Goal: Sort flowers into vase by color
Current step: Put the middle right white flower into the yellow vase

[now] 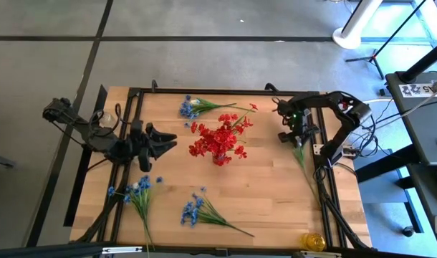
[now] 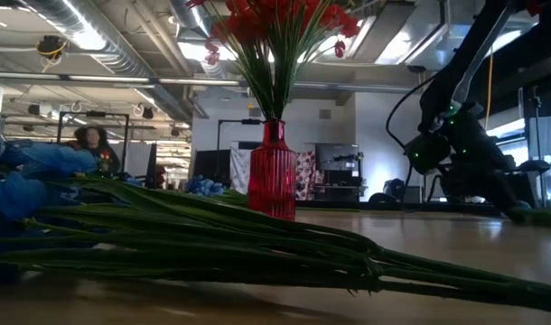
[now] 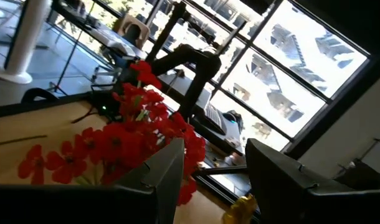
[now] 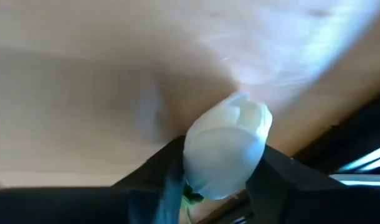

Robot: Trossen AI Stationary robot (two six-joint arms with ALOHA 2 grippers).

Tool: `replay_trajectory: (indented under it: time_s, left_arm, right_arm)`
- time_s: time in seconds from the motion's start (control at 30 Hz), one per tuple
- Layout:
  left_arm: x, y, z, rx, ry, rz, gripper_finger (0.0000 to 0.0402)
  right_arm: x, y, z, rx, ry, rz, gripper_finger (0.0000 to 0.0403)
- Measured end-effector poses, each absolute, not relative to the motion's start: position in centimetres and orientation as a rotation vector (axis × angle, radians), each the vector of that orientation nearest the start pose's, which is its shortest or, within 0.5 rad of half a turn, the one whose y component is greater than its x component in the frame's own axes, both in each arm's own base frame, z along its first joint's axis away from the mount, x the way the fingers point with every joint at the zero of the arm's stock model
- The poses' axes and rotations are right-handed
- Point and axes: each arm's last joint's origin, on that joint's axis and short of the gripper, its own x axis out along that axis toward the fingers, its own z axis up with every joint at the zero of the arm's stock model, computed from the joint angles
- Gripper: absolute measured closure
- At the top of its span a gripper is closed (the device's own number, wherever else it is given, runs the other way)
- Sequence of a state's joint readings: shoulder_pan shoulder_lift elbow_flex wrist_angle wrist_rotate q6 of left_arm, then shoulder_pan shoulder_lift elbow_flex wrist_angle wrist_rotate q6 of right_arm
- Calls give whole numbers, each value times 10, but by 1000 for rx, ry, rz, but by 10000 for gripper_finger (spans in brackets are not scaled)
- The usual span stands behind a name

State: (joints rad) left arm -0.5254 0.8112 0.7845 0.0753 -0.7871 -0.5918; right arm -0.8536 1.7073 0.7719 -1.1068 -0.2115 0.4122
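The left claw (image 1: 161,137) hovers high over the left side of the surface (image 1: 269,193), its fingers (image 3: 162,177) apart and empty, pointing toward the red vase (image 1: 221,159). Blue sprigs lie in front of it: one bunch (image 1: 138,195) near the left front, another (image 1: 200,212) further right. A third blue bunch (image 1: 198,107) lies at the back. The vase stands mid-surface, packed with red flowers (image 1: 220,137). At the right edge, the right claw (image 1: 296,138) is down at the surface, closing on a white bloom (image 4: 227,146) whose green stem (image 1: 304,166) trails forward along the surface.
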Motion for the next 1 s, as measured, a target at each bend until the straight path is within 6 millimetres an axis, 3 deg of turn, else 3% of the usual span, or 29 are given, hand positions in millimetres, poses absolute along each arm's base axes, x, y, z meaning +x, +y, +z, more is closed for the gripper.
replay_trajectory:
  time_s: [0.23, 0.4, 0.57, 0.67, 0.83, 1.0]
  left_arm:
    - [162, -64, 353, -591, -123, 279, 234]
    - [163, -62, 353, -575, -125, 295, 234]
    - [163, -62, 353, -539, -119, 297, 234]
    - [163, -62, 353, -539, -120, 298, 234]
    - [163, -62, 353, -554, -122, 296, 234]
    - [164, -65, 352, -644, -108, 208, 234]
  right_arm:
    - [162, -133, 129, 1249, 1658, -711, 330]
    - [181, -115, 154, 1164, 1502, -681, 354]
    - [198, -94, 211, 1041, 1290, -641, 361]
    - [199, -75, 256, 953, 1119, -605, 362]
    - [185, -29, 326, 772, 852, -447, 363]
    - [164, 18, 369, 606, 639, -257, 363]
